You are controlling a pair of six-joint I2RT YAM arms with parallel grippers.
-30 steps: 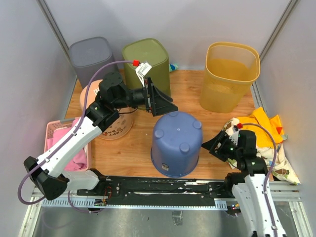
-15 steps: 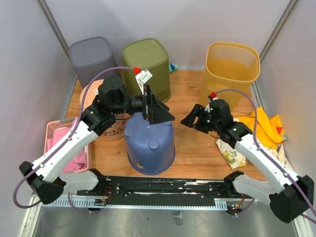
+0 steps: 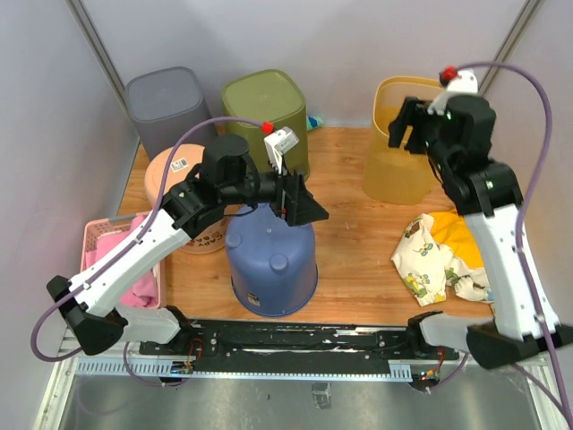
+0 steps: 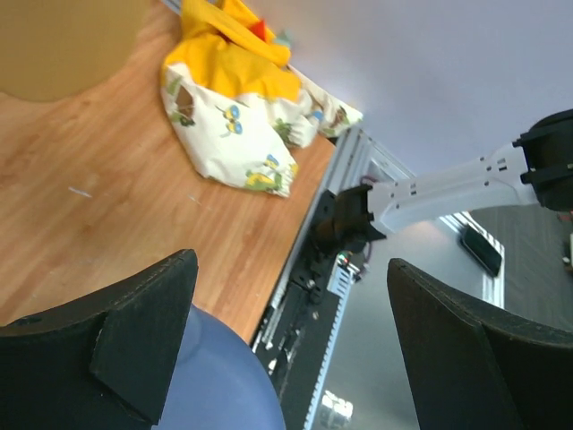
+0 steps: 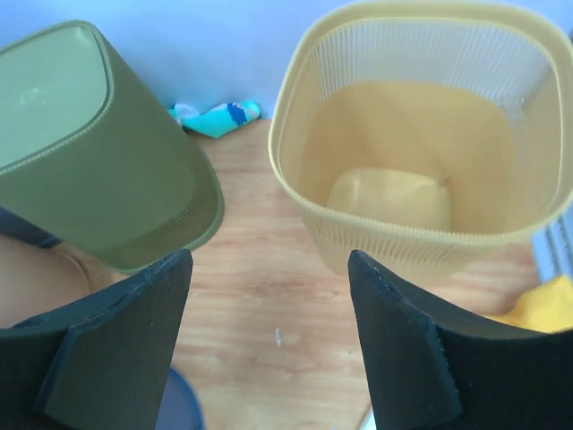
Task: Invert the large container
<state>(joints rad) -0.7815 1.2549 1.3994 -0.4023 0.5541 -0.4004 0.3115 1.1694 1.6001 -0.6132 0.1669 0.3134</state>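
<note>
The big blue bucket (image 3: 271, 264) stood bottom-up near the front of the desk (image 3: 349, 242). The left fingers (image 4: 134, 331) were spread wide by its top, holding nothing. The right fingers (image 5: 107, 349) were spread wide too, by the yellow basket (image 3: 416, 148).

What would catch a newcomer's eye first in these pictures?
The blue bucket stands bottom-up at the table's front centre, with the open left gripper close over it. At the back right, the open right gripper hovers by the upright yellow basket.
</note>
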